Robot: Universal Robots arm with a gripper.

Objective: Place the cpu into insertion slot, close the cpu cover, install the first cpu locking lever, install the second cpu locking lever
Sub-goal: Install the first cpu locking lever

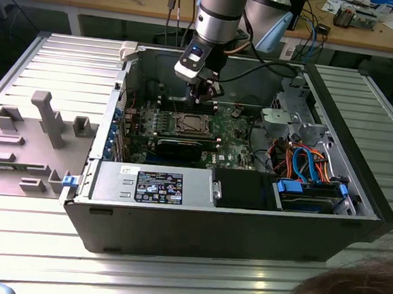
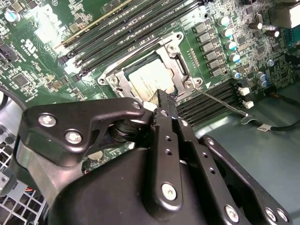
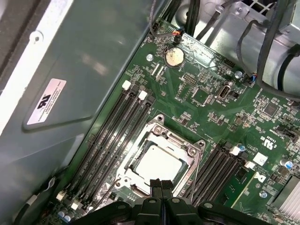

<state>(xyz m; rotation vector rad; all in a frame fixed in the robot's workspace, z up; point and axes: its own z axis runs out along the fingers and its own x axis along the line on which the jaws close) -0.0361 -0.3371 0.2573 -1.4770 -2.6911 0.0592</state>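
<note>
Jaws are shut tip to tip with nothing between them.

Exterior view: the arm reaches down into the open case point(image 1: 327, 218), which lies on the desk point(image 1: 38, 257). The jaws hang just above the cpu point(image 1: 191, 124), near the middle of the board point(image 1: 235, 133). Judged from this view, approach from above is free. The case walls and the cable bundle point(image 1: 304, 162) on the exterior view's right limit sideways travel.

Second wrist view: the fingertips point(image 2: 161, 99) stand over one edge of the cover point(image 2: 177, 65). The cover appears to lie flat on the cpu, whose silvery top shows through the cut-out. A thin wire lever point(image 2: 220, 102) runs outward from one corner; it is not latched. The cpu is probably light, rigid and fragile, with a smooth top that gives poor grip, so its side edges are the only safe hold. The cover looks like thin, stiff sheet metal. The lever is likely springy and best taken at its free end.

First wrist view: the cpu sits in the slot point(image 3: 161, 121). Memory slots point(image 3: 117, 126) flank the slot on two sides and run close to it. Small board parts crowd the remaining sides, leaving little room at board level.
</note>
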